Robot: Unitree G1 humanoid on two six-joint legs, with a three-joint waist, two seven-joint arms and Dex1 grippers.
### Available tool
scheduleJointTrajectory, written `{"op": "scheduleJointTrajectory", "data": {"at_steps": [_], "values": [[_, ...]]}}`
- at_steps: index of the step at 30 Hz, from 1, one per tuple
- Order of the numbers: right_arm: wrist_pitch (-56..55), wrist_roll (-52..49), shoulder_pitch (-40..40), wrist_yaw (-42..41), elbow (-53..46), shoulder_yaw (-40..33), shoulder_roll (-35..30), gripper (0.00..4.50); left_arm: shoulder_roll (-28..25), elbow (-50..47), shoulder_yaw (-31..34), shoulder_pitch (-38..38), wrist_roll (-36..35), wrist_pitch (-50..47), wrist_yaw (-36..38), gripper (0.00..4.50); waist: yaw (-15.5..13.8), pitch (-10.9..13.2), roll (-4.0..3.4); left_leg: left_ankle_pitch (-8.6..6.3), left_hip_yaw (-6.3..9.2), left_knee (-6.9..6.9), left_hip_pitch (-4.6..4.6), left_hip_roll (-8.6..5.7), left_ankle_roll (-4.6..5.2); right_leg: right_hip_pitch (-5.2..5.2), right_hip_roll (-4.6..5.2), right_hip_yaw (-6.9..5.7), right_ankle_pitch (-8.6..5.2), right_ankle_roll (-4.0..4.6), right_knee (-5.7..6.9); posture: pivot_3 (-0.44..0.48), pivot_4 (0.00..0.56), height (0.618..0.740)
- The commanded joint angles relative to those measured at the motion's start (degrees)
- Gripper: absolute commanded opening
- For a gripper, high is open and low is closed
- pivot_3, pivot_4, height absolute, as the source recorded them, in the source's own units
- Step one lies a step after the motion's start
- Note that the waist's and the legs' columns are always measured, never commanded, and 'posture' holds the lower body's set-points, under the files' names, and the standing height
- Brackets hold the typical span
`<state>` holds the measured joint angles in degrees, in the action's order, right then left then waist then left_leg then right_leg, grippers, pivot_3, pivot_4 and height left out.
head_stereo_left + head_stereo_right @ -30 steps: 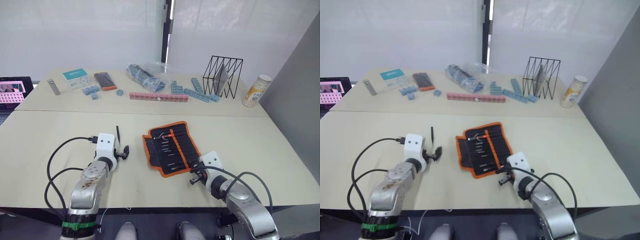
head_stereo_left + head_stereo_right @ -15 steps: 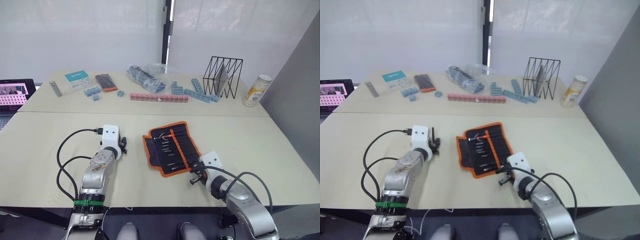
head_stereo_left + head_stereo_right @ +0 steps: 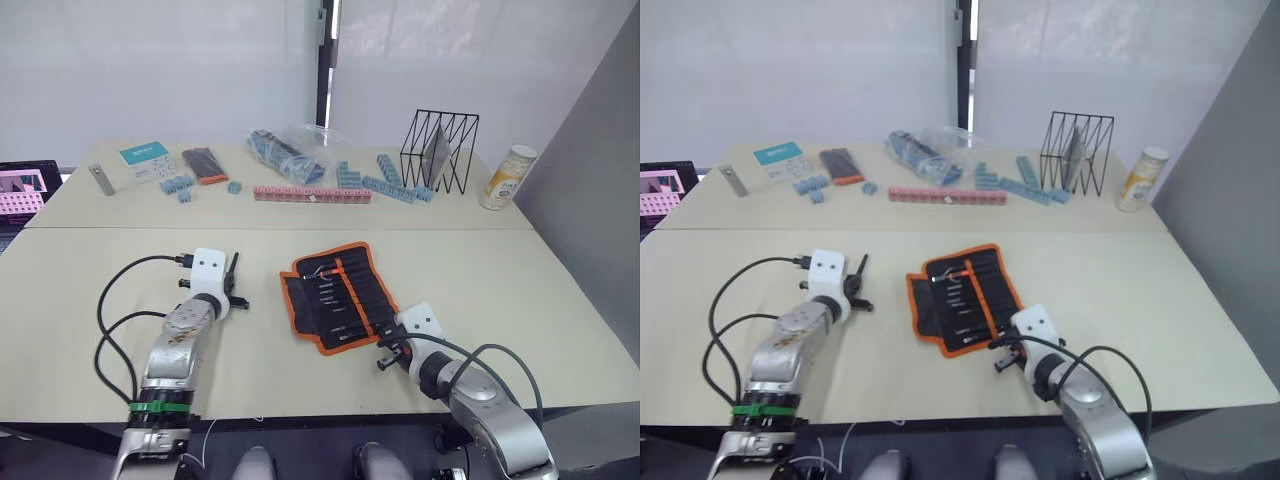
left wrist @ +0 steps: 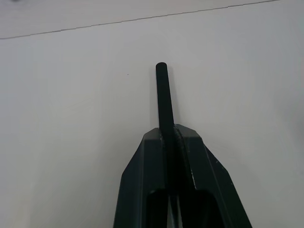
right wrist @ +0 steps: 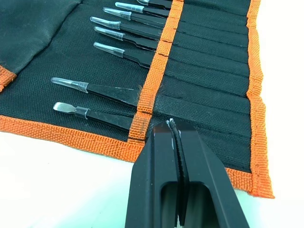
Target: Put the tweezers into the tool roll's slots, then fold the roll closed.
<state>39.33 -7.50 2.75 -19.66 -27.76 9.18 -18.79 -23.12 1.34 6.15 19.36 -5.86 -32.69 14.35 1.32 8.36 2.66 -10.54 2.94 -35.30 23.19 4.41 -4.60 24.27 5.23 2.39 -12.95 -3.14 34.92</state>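
Note:
The tool roll (image 3: 340,295) lies open on the table, black fabric with orange edging. Several tweezers (image 5: 123,53) sit in its slots (image 5: 204,71), their tips pointing out over the inner face. My left gripper (image 3: 236,290) is to the left of the roll, shut on one slim black tweezers (image 4: 163,95) that sticks out ahead of its fingers. My right gripper (image 3: 384,352) is shut with nothing in it, its fingertips (image 5: 167,130) at the orange border of the roll's near right corner.
Along the back of the table lie a grey metal bar (image 3: 102,179), a small black-and-orange case (image 3: 206,164), blue blocks (image 3: 182,185), a pink block row (image 3: 310,194) and a plastic bag (image 3: 290,150). A wire rack (image 3: 440,150) and a can (image 3: 503,178) stand at the back right. A laptop (image 3: 20,190) stands at the left edge.
My left gripper was open beside the tweezers on the table; it reached forward and closed on them. The right gripper has stayed at the roll's corner.

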Motion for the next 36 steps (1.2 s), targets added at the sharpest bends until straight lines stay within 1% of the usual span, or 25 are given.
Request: {"op": "scheduleJointTrajectory", "data": {"at_steps": [1,3,5,8,11,13,16,18,20,25,32,36], "values": [[4.31,0.17,2.23,-0.10,3.92,1.36,-0.63,0.00,-4.01,-7.70,0.45,2.04,-4.51,2.58,9.39,0.02,-0.26,0.05,0.09,0.00,0.03,0.08,0.01,0.00,0.00,0.03,-0.02,-0.01,0.00,0.01,-0.01,0.000,0.150,0.721],[4.37,0.16,2.19,-0.16,3.96,1.43,-0.65,0.00,-5.75,-9.82,0.02,3.43,-8.23,2.13,15.24,0.02,-0.59,0.07,0.10,0.00,0.01,0.15,0.01,0.00,0.00,0.02,0.01,-0.01,0.00,0.01,-0.04,0.000,0.150,0.721],[4.51,0.17,2.05,-0.16,3.99,1.63,-0.55,0.00,-7.17,-11.61,-1.17,5.14,-12.25,-0.40,21.17,0.02,-0.62,0.09,0.16,0.00,-0.02,0.20,0.01,0.00,0.00,0.01,0.02,-0.01,0.00,0.02,-0.09,0.000,0.150,0.721],[4.66,0.24,1.82,-0.06,4.06,2.02,-0.36,0.00,-8.63,-13.08,-4.28,7.55,-15.91,-3.80,27.55,0.02,-0.53,0.09,0.18,0.00,-0.05,0.22,0.01,0.00,0.00,0.00,0.03,0.00,-0.01,0.02,-0.14,0.000,0.150,0.721],[4.81,0.24,1.64,-0.06,4.06,2.18,-0.33,0.00,-9.58,-14.35,-11.44,10.35,-16.35,-6.73,32.94,0.02,-0.40,0.11,0.15,0.01,-0.04,0.26,0.00,0.00,0.02,0.01,0.01,0.00,-0.01,0.02,-0.16,0.000,0.150,0.721],[4.87,0.26,1.61,-0.09,4.05,2.22,-0.38,0.00,-9.78,-15.16,-14.51,11.38,-16.16,-7.83,34.85,0.02,-0.35,0.12,0.16,0.02,-0.02,0.29,0.00,0.00,0.03,0.00,-0.01,0.00,-0.01,0.02,-0.14,0.000,0.150,0.721],[4.99,0.23,1.94,0.02,3.54,2.25,-0.46,0.00,-11.44,-17.06,-19.46,12.08,-15.74,-11.47,37.57,0.02,-0.06,0.12,0.15,0.02,-0.04,0.30,0.01,0.00,0.05,0.01,0.00,0.02,-0.01,0.02,-0.15,0.000,0.150,0.721],[4.96,0.26,2.22,0.16,3.33,2.23,-0.54,0.00,-13.75,-17.88,-23.11,12.63,-14.41,-12.05,40.29,0.02,-0.03,0.15,0.14,0.08,-0.03,0.34,-0.01,0.01,0.13,0.02,-0.02,0.02,-0.01,0.02,-0.12,0.000,0.150,0.721],[4.89,0.34,2.51,0.41,3.18,2.15,-0.51,0.00,-15.29,-17.79,-25.59,13.96,-13.31,-13.88,41.28,0.02,-0.10,0.19,0.09,0.17,-0.01,0.37,-0.01,0.01,0.29,0.05,-0.03,0.02,-0.03,0.06,-0.10,0.000,0.150,0.721],[4.89,0.28,3.66,1.38,2.30,2.13,-0.20,0.00,-16.30,-16.52,-30.09,18.19,-10.54,-17.94,41.19,0.02,-0.40,0.26,0.17,0.17,0.00,0.31,0.04,0.01,0.28,0.04,-0.02,0.02,-0.06,0.07,-0.15,0.000,0.150,0.721],[5.06,0.17,5.18,2.48,0.91,2.53,0.24,0.00,-15.85,-15.07,-35.25,22.15,-6.74,-19.76,41.05,0.02,-0.49,0.26,0.16,0.23,0.01,0.38,0.05,0.01,0.46,0.04,-0.04,0.02,-0.07,0.06,-0.11,0.000,0.150,0.721],[4.94,0.10,5.07,2.89,1.29,2.60,0.54,0.00,-13.72,-13.36,-37.81,25.16,-5.49,-21.51,40.92,0.02,-0.48,0.26,0.17,0.10,0.04,0.37,0.08,0.00,0.55,0.03,-0.06,0.02,-0.07,0.05,-0.02,0.000,0.150,0.721]]}}
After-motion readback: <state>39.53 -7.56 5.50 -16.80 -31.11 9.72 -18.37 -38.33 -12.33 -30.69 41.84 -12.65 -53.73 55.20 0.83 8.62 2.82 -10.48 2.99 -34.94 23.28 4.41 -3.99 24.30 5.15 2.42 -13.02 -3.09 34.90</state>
